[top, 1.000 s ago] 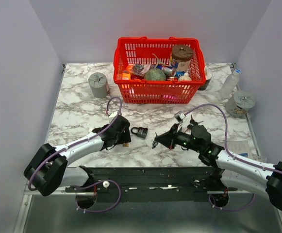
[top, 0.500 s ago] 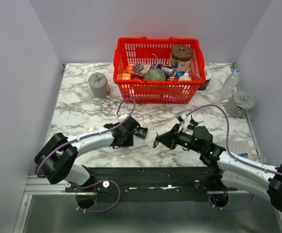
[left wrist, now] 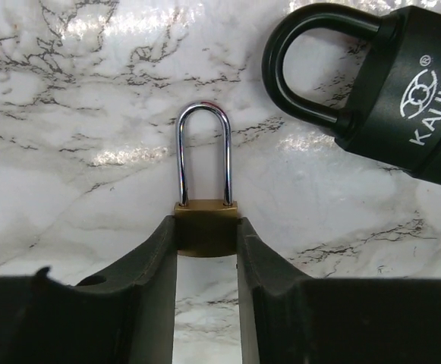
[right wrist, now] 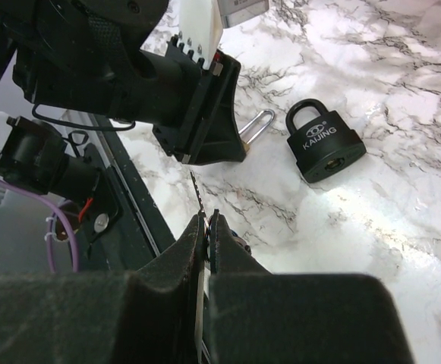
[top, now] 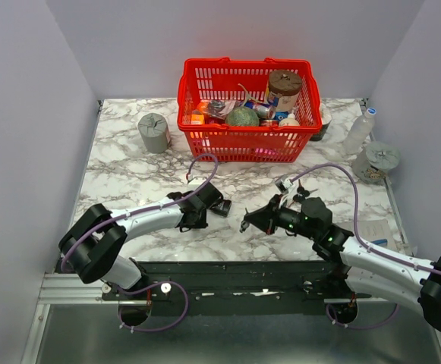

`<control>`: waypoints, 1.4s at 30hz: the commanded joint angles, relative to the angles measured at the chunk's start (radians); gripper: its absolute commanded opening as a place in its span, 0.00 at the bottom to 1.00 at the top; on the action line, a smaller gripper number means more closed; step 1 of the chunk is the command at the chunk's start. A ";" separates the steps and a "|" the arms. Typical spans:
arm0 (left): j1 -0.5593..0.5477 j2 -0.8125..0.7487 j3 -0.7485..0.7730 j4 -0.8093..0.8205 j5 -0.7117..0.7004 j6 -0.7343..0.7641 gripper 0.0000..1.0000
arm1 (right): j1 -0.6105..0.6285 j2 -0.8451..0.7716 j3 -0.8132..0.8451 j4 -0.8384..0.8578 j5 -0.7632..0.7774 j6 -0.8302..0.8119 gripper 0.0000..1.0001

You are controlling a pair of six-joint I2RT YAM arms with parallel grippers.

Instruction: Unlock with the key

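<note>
abt halfway i'd say: my right gripper [right wrist: 207, 227] pinches the key [right wrist: 196, 196], blade fwd & short of the brass lock [left wrist: 205, 227] my left gripper [left wrist: 206, 244] clamps by its body beside the black padlock [right wrist: 324, 148], so lining up, inserting & turning are left.

The surface [left wrist: 61, 182] was white marble with grey and black veins. The large padlock [left wrist: 414, 98] was black with white lettering. The small padlock [left wrist: 205, 226] was orange-brass with a silver loop. The key [right wrist: 196, 199] showed silvery. The basket [top: 244, 144] was red.
</note>
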 commanded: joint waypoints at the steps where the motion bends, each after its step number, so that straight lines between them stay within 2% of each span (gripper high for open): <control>1: -0.005 0.013 -0.030 0.039 -0.010 -0.011 0.19 | -0.004 0.024 0.039 -0.059 0.024 -0.035 0.01; 2: -0.005 -0.017 -0.050 0.056 -0.031 -0.016 0.08 | -0.004 0.037 0.048 -0.072 0.019 -0.034 0.01; 4: 0.001 -0.056 -0.061 0.073 -0.050 -0.024 0.00 | -0.002 0.073 0.071 -0.098 0.012 -0.023 0.01; 11: 0.050 -0.220 -0.029 0.145 -0.012 0.009 0.00 | 0.057 0.162 0.137 -0.101 0.015 0.006 0.01; 17: 0.107 -0.180 0.059 0.204 0.123 0.059 0.00 | 0.088 0.260 0.197 -0.103 0.013 0.055 0.01; 23: 0.178 -0.151 0.068 0.335 0.209 0.019 0.00 | 0.088 0.364 0.234 -0.069 -0.002 0.144 0.01; 28: 0.185 -0.156 0.048 0.404 0.220 -0.013 0.00 | 0.088 0.467 0.306 -0.063 -0.021 0.242 0.01; 36: 0.187 -0.211 -0.025 0.468 0.229 -0.059 0.00 | 0.083 0.649 0.436 -0.041 -0.071 0.310 0.01; 42: 0.188 -0.225 -0.024 0.462 0.221 -0.053 0.00 | 0.061 0.676 0.459 -0.053 -0.039 0.324 0.01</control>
